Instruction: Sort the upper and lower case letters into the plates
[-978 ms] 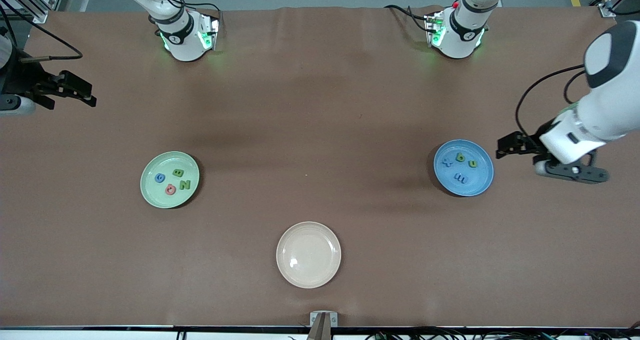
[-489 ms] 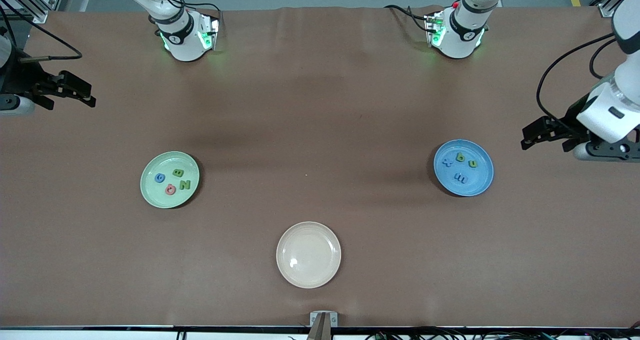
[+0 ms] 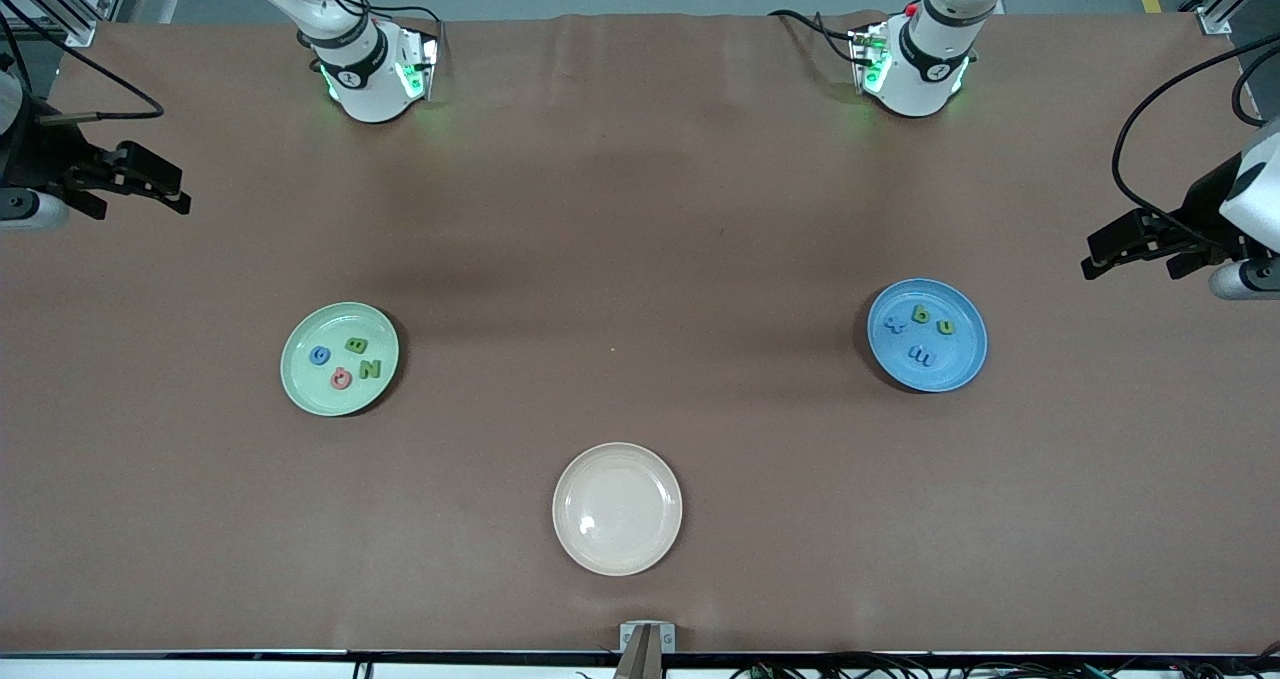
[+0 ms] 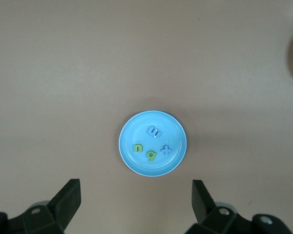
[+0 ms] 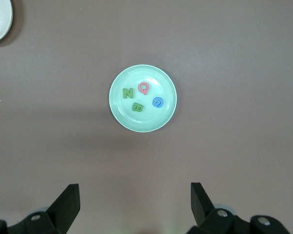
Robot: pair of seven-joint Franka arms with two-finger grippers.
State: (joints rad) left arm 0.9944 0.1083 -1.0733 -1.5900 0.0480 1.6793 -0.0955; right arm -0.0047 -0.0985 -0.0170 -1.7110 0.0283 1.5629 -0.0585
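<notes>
Plates sat on my worktop (image 3: 640, 209): nearest the camera the cream plate (image 3: 617, 508), then the mint plate (image 3: 339, 358) with capitals toward the right arm's end and the blue plate (image 3: 926, 335) with small letters toward the left arm's; my left gripper (image 3: 1135, 251) and right gripper (image 3: 150, 181) hung spread and empty over the worktop's ends

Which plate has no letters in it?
The cream plate, nearest the front camera, holds none. The green plate and the blue plate each hold four.
</notes>
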